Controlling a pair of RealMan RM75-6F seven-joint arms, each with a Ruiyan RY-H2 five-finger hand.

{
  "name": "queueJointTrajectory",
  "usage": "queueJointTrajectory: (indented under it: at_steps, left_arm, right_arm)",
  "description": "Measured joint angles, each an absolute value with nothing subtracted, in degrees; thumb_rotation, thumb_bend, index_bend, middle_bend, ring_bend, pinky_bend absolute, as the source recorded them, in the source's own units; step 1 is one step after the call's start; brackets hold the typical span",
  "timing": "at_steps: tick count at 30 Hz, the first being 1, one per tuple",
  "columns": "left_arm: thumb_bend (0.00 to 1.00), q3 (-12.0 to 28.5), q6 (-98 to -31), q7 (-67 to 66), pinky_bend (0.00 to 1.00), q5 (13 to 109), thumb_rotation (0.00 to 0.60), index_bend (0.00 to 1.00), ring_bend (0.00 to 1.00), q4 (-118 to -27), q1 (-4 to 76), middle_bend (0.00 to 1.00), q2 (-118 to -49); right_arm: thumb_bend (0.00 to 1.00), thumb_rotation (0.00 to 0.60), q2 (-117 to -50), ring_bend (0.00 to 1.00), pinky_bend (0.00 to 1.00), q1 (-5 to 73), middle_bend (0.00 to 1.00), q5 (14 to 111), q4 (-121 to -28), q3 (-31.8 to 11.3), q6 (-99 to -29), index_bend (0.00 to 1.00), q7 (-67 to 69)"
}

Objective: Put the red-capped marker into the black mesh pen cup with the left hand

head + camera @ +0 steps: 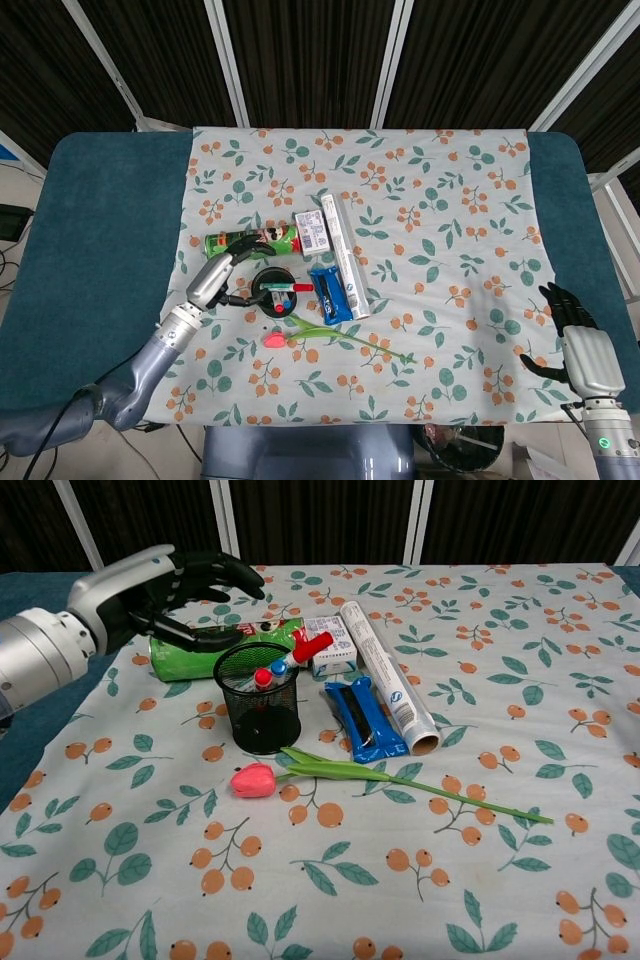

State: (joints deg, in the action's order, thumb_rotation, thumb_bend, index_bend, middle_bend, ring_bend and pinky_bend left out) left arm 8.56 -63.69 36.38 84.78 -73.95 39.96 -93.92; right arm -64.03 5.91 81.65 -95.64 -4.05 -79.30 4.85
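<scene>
The black mesh pen cup (260, 702) (272, 291) stands upright on the flowered cloth, left of centre. The red-capped marker (303, 650) (293, 287) leans out of the cup over its right rim, red cap up. Two more markers, one red-tipped and one blue-tipped, stand inside. My left hand (170, 588) (213, 280) hovers to the left of the cup and above it, fingers spread, holding nothing. My right hand (570, 325) hovers near the table's right front edge, with nothing in it that I can see.
A green snack can (215, 648) lies behind the cup, under my left hand. A small white box (333, 645), a long white roll (388, 680) and a blue packet (364, 718) lie to the right. A pink tulip (340, 773) lies in front of the cup.
</scene>
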Motion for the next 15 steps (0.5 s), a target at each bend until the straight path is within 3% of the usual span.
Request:
queueJointTrajectory:
  at_steps: [8, 15]
  left_arm:
    - [0.21, 7.70, -68.85, 21.02, 0.00, 85.83, 0.600, 0.10, 0.00, -80.12, 36.61, 0.01, -86.89]
    - [0.15, 4.39, -75.01, -1.61, 0.00, 85.03, 0.600, 0.00, 0.00, -89.86, 29.59, 0.00, -76.88]
  right_arm:
    - [0.23, 0.600, -64.05, 0.00, 0.18, 5.93, 0.00, 82.35, -95.27, -3.89, -79.59, 0.05, 4.54]
    - [0.23, 0.600, -64.23, 0.00, 0.18, 5.84, 0.00, 82.83, -94.90, -3.72, -80.14, 0.02, 2.66]
